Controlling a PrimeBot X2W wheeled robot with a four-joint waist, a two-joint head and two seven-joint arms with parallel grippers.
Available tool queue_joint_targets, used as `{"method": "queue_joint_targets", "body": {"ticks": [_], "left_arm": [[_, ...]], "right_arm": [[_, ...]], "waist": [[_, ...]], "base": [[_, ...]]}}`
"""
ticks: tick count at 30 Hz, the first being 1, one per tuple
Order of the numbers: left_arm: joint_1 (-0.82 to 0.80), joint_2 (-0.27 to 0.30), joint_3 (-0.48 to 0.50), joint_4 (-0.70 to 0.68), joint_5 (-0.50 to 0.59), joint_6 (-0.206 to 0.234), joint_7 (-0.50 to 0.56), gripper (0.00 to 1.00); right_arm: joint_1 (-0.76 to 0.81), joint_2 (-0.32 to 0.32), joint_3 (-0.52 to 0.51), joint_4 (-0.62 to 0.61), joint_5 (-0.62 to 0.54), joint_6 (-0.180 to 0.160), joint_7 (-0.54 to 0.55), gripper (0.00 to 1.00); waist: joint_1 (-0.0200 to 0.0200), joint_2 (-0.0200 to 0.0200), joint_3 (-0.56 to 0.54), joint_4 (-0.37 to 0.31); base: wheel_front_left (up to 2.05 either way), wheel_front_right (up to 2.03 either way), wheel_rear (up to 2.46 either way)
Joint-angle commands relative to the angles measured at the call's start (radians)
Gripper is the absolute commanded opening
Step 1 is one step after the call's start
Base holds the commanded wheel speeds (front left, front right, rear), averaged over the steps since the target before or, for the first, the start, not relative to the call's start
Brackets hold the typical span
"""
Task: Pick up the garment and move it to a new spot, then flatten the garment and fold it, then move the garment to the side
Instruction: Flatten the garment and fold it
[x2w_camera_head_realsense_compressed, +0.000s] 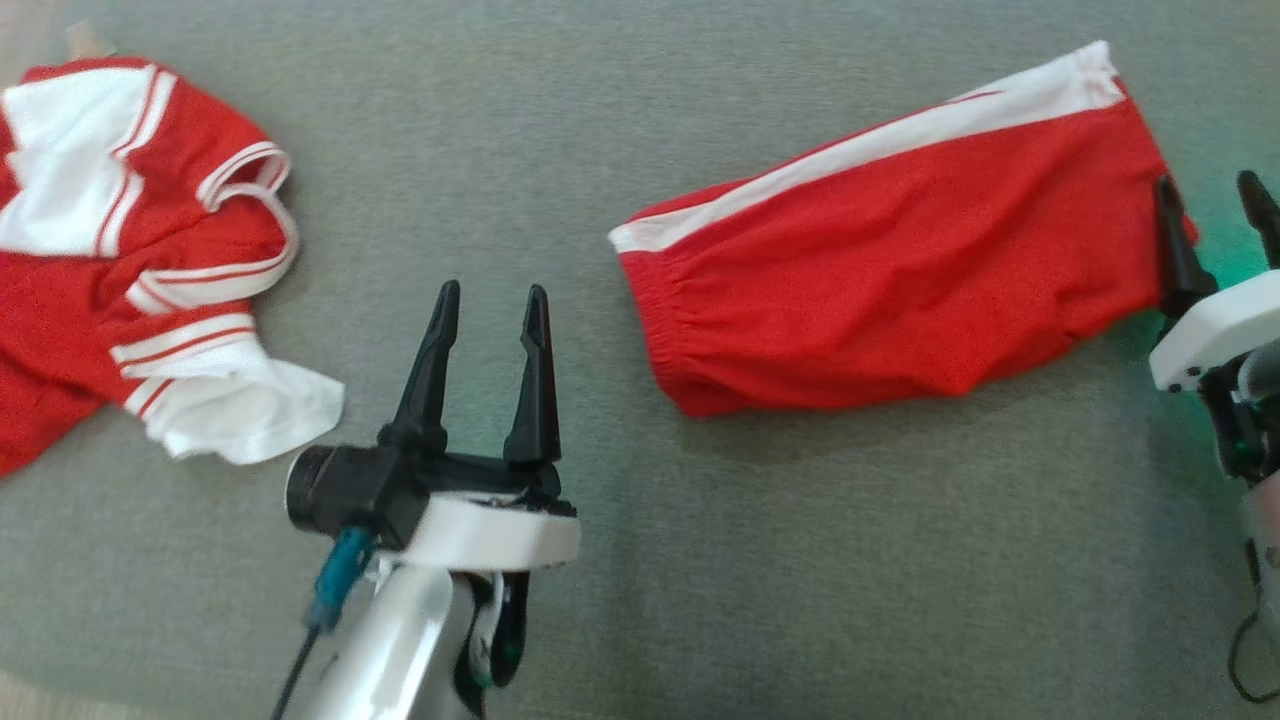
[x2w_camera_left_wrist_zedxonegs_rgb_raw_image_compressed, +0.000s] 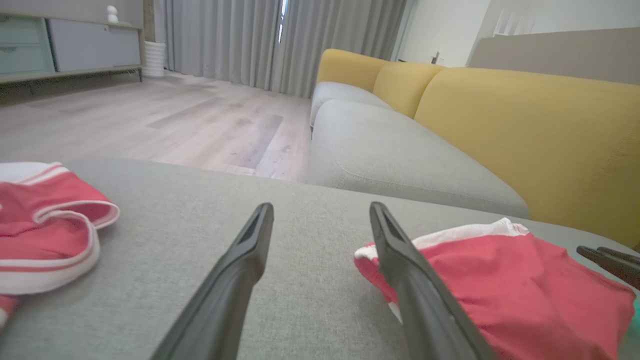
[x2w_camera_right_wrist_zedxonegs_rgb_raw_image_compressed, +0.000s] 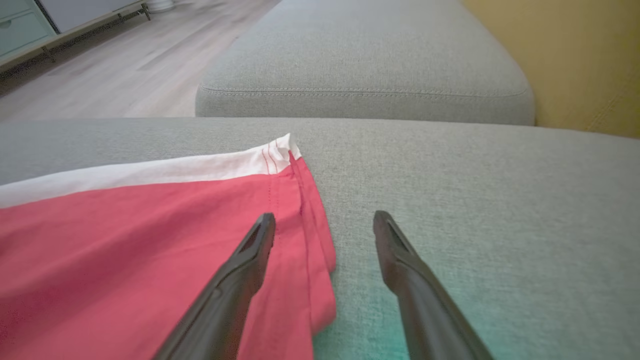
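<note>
Grey cushion (x2w_camera_head_realsense_compressed: 760, 560) holds folded shorts (x2w_camera_head_realsense_compressed: 900, 260) between left gripper (x2w_camera_head_realsense_compressed: 493, 288) and right gripper (x2w_camera_head_realsense_compressed: 1208, 182), both spread, empty. Folding seems done; moving aside calls for clamping the right end.

folded red shorts (x2w_camera_head_realsense_compressed: 900, 270), white-striped, flat

Soft, even daylight fills all three views. The brightest spot is a narrow gap in the far curtains (x2w_camera_left_wrist_zedxonegs_rgb_raw_image_compressed: 235, 45). The red shorts (x2w_camera_head_realsense_compressed: 900, 260) cast a faint shadow on the grey cushion (x2w_camera_head_realsense_compressed: 760, 560) along their near edge. A green glow tints the cushion beside the right gripper (x2w_camera_head_realsense_compressed: 1207, 190). Both wrist views blur the near fingers (x2w_camera_right_wrist_zedxonegs_rgb_raw_image_compressed: 245, 270), bend at the edges and wash the red towards pink.
</note>
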Motion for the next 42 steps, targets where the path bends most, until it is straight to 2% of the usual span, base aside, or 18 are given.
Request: {"method": "queue_joint_targets", "body": {"ticks": [1,6,10,14,15,16,17,19,25,33,38,42], "left_arm": [[0.002,0.002,0.035,-0.071,0.027,0.022,-0.009,1.00],[0.059,0.001,0.000,-0.160,0.113,0.097,-0.009,1.00],[0.079,0.001,-0.027,-0.181,0.131,0.123,-0.009,1.00],[0.085,0.001,-0.033,-0.182,0.131,0.132,-0.009,1.00],[0.085,0.001,-0.032,-0.180,0.132,0.132,-0.009,1.00],[0.084,0.001,-0.030,-0.178,0.133,0.132,-0.009,1.00],[0.085,0.001,-0.027,-0.177,0.134,0.133,-0.009,1.00],[0.086,0.001,-0.021,-0.174,0.141,0.134,-0.009,1.00],[0.107,0.001,0.011,-0.156,0.170,0.128,-0.009,1.00],[0.149,0.001,0.045,-0.139,0.183,0.107,-0.009,1.00],[0.157,0.001,0.050,-0.133,0.186,0.101,-0.009,1.00],[0.162,0.001,0.058,-0.129,0.187,0.098,-0.009,1.00]], "right_arm": [[-0.017,0.000,-0.005,-0.016,0.019,0.007,0.006,1.00],[-0.047,-0.010,-0.067,0.060,0.026,0.007,0.035,1.00],[-0.067,-0.025,-0.093,0.138,0.007,0.007,0.053,1.00],[-0.081,-0.007,-0.096,0.196,0.035,0.007,0.073,1.00],[-0.081,-0.001,-0.089,0.205,0.046,0.007,0.079,0.73],[-0.081,0.006,-0.080,0.210,0.062,0.007,0.083,0.34],[-0.081,0.014,-0.071,0.214,0.082,0.007,0.089,0.00],[-0.080,0.020,-0.052,0.217,0.112,0.007,0.088,0.00],[-0.076,0.007,-0.040,0.233,0.138,0.007,-0.003,0.00],[-0.023,-0.082,-0.039,0.245,0.124,0.007,-0.055,0.00],[-0.025,-0.108,-0.044,0.232,0.111,0.007,-0.077,0.00],[-0.046,-0.087,-0.035,0.177,0.098,0.007,-0.103,0.00]], "waist": [[0.0001,0.0000,0.000,0.024],[0.0001,0.0000,-0.005,0.079],[0.0001,0.0000,-0.009,0.114],[0.0001,0.0000,-0.012,0.126],[0.0001,0.0000,-0.013,0.126],[0.0001,0.0000,-0.015,0.125],[0.0001,0.0000,-0.017,0.120],[0.0001,0.0000,-0.023,0.108],[0.0001,0.0000,-0.076,0.019],[0.0001,0.0000,-0.143,-0.098],[0.0001,0.0000,-0.155,-0.132],[0.0001,0.0000,-0.160,-0.152]], "base": [[0.00,0.00,0.00],[0.00,0.00,0.00],[0.00,0.00,0.00],[0.00,0.00,0.00],[0.00,0.00,0.00],[0.00,0.00,0.00],[0.00,0.00,0.00],[0.00,0.00,0.00],[0.00,0.00,0.00],[0.00,0.00,0.00],[0.00,0.00,0.00],[0.00,0.00,0.00]]}}
